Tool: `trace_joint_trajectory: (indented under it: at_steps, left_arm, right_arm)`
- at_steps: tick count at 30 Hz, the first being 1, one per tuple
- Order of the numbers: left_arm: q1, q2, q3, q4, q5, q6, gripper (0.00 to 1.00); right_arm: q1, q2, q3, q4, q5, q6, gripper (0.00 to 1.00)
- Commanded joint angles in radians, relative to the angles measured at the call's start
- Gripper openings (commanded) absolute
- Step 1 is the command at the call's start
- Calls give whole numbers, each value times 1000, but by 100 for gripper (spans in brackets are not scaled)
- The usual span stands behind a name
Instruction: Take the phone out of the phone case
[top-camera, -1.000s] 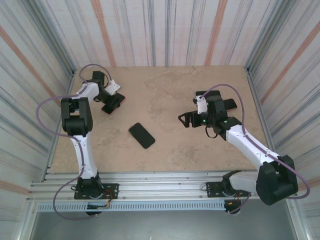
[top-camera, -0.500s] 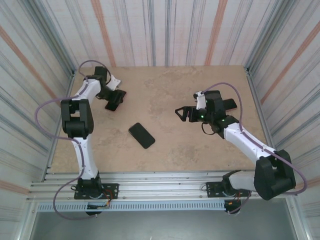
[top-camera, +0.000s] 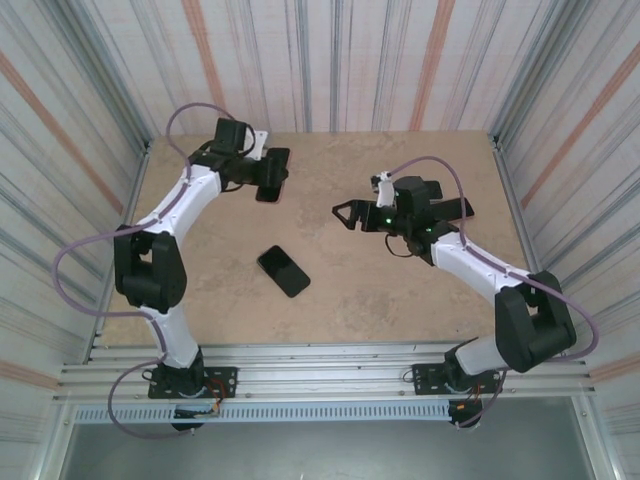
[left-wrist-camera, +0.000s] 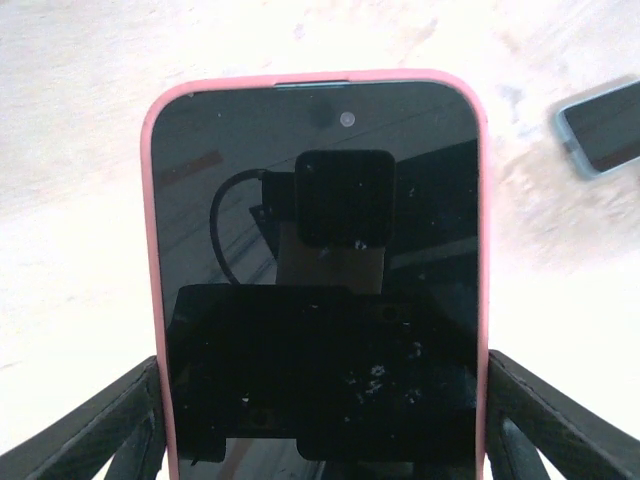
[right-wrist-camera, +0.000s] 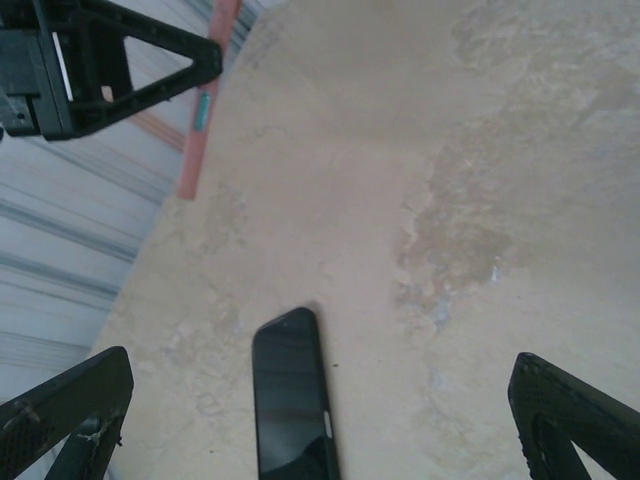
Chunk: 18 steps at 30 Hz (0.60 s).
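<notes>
The left gripper (top-camera: 265, 172), clamped on the black phone (left-wrist-camera: 320, 300) in its pink case (left-wrist-camera: 153, 250), has swung it from the worktop's (top-camera: 340, 290) far-left corner along the far edge toward the wide-open right gripper (top-camera: 348, 214), seemingly for a handover.

Stretched to the far left, left hand (top-camera: 263, 170) clamped on a pink-cased black phone (left-wrist-camera: 320, 280); reaching toward centre, right hand (top-camera: 346, 214) spread wide and empty.
</notes>
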Motion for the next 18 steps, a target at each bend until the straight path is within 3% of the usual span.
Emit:
trace_joint_trajectory:
  at_steps: [1, 6, 11, 18]
  left_arm:
    - [-43, -72, -42, 130, 1, -203, 62]
    - [-118, -110, -103, 233, -71, -353, 60]
    - [-187, -121, -108, 252, -141, -398, 60]
    - [-229, -122, -122, 289, -159, -445, 60]
  right_arm:
    - [20, 40, 49, 24, -13, 19, 95]
    - [33, 78, 72, 64, -9, 1, 86]
    - [39, 120, 104, 69, -24, 2, 77]
    - [45, 183, 152, 61, -59, 6, 63]
